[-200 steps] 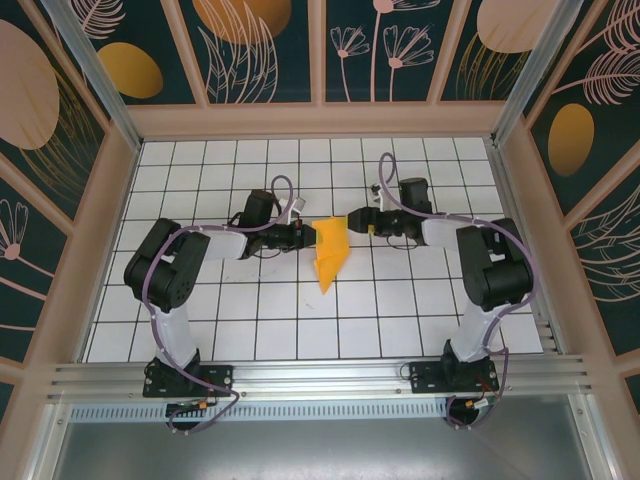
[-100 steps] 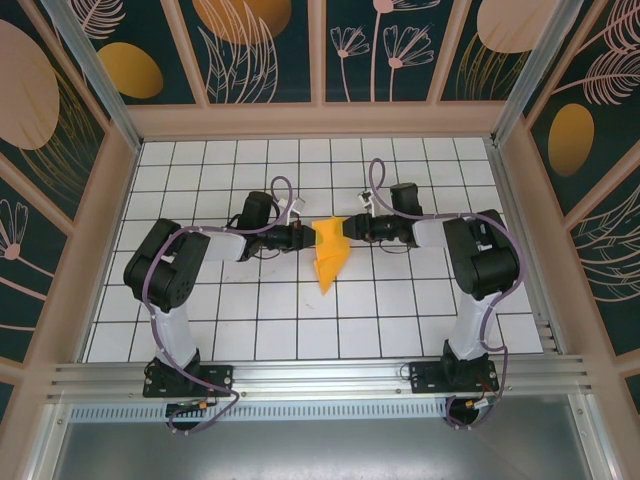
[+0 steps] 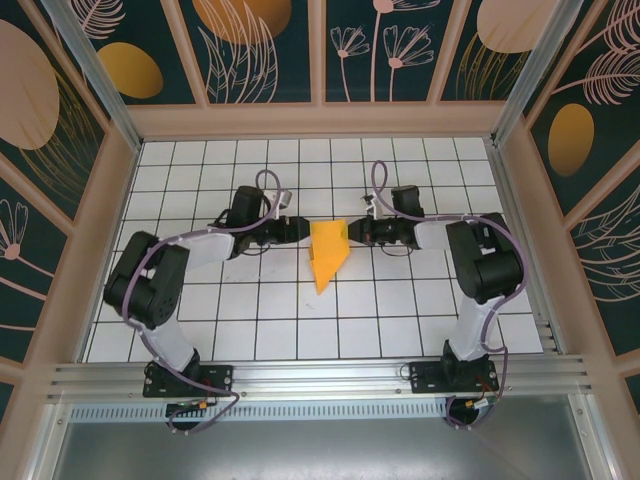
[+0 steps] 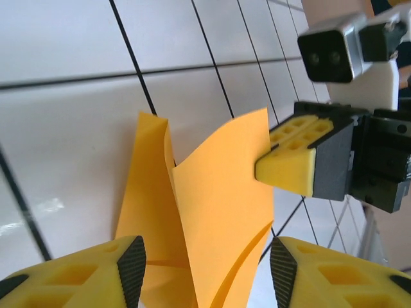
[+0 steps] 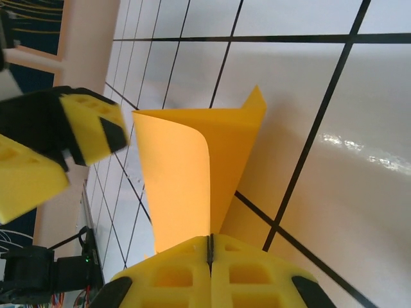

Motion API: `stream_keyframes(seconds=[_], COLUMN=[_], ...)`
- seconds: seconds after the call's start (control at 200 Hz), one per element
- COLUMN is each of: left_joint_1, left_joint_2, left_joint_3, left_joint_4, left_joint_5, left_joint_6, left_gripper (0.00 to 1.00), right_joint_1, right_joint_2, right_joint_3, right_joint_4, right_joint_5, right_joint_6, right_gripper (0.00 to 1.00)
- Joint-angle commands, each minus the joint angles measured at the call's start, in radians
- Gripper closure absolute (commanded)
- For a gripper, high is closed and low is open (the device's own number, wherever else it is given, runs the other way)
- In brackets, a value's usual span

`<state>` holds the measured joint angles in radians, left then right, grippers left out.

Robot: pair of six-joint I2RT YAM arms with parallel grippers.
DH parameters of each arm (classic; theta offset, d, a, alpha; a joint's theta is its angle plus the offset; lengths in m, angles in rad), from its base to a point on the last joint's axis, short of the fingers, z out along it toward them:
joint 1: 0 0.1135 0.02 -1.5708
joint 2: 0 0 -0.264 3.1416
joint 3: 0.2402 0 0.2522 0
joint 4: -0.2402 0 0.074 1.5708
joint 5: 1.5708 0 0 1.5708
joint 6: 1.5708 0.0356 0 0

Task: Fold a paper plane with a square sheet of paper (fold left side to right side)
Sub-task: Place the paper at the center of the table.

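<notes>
**Top view.** The white tiled counter (image 3: 200, 320) is bounded by a beige frame (image 3: 320, 120) at its far, left and right edges. I see rows of bare tiles between the arms and the far edge. The sheet of paper (image 3: 328, 255) lies near the counter's middle, a little toward the far edge, between the two wrists. It is plain orange-yellow and partly folded, wide at its far end and tapering to a point toward the near edge.

**Left wrist view.** My left fingers (image 4: 83, 273) are spread, one on either side of the sheet. One flap stands curled up off the tiles.

**Right wrist view.** My right fingers (image 5: 173, 276) are pressed together, pinching the edge of that raised flap.
</notes>
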<state>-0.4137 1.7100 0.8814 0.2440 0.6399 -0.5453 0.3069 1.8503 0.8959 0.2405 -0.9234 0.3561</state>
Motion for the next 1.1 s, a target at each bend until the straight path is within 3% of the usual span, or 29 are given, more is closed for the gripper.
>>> stream_keyframes(seconds=[0.0,0.2,0.375,0.666,1.096], left_joint_1=[0.001,-0.112,-0.221,-0.227,-0.227], left_joint_2=[-0.119,-0.28,-0.353,-0.449,-0.409], left_joint_3=[0.034,0.017,-0.059,-0.077,-0.073], left_joint_4=[-0.167,-0.341,-0.349,-0.317,-0.304], left_joint_5=[-0.154,-0.317,-0.388,-0.455,-0.427], left_joint_6=[0.107,0.183,0.106,0.076,0.099], left_gripper=[0.43,0.43,0.43,0.41,0.39], right_joint_1=[0.005,0.014,0.037,0.05,0.059], right_joint_2=[-0.082,-0.126,-0.146,-0.219,-0.167], right_joint_3=[0.009,0.059,0.115,0.206,0.177], right_joint_4=[-0.117,-0.268,-0.322,-0.454,-0.406], right_joint_5=[0.06,0.136,0.163,0.198,0.181], right_joint_6=[0.042,0.145,0.208,0.182,0.216], right_gripper=[0.93,0.92,0.92,0.92,0.92])
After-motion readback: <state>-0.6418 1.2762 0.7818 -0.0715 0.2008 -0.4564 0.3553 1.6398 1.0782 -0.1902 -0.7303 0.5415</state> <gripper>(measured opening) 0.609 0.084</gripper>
